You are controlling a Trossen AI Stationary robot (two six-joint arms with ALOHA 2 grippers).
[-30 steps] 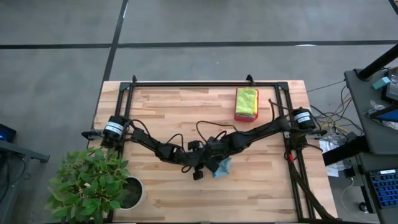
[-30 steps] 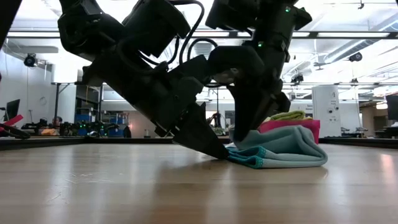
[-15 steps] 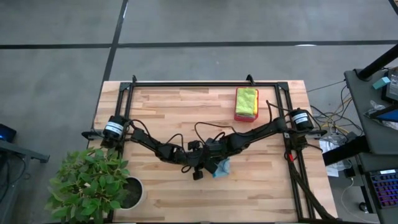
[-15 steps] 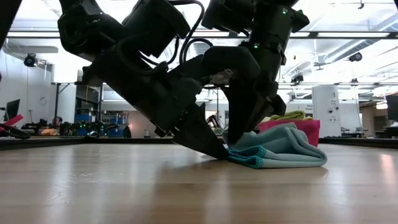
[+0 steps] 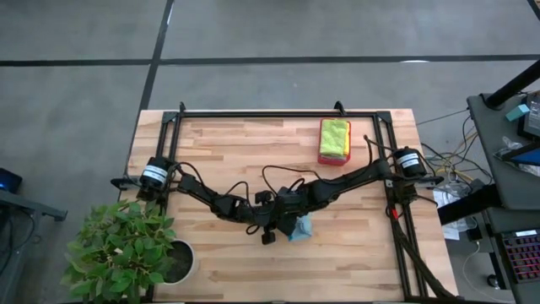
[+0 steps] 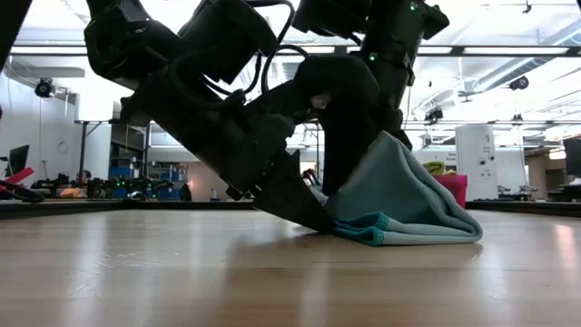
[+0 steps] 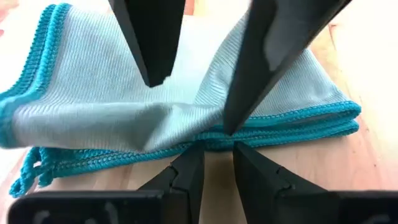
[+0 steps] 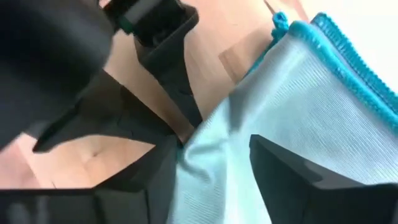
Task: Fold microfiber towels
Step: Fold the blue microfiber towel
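A light blue microfiber towel (image 5: 302, 226) with a teal hem lies folded in several layers at the middle of the table, its lower layers flat on the wood. My left gripper (image 7: 217, 155) slants down to its near folded edge, the fingers close together. Above the towel, my right gripper (image 8: 214, 162) points down with its fingers open and cloth between them. A lime green towel (image 5: 334, 135) lies on the pink tray (image 5: 322, 157) at the far right. My left gripper meets the towel's folded, hemmed edge (image 7: 211, 142) with its fingertips, slanting down from the table's left; the tips (image 6: 320, 223) reach the wood there. The hem covers the very tips, so how many layers lie between them I cannot tell. My right gripper comes from above with open fingers (image 7: 233, 118) standing on the towel's top layer. Cloth (image 8: 217, 143) bulges up between them. In the low view the upper layer (image 6: 390, 168) rises in a peak against the gripper while the lower layers stay on the table.
A potted plant (image 5: 126, 249) stands at the table's near left corner. A black frame (image 5: 278, 113) runs along the far edge and both sides. Bare wood lies along the near edge and at the far left.
My right gripper has opened over the towel. The towel's upper layer, which lay low and rounded, now stands up in a peak against that gripper; the lower layers and the left gripper have stayed in place.
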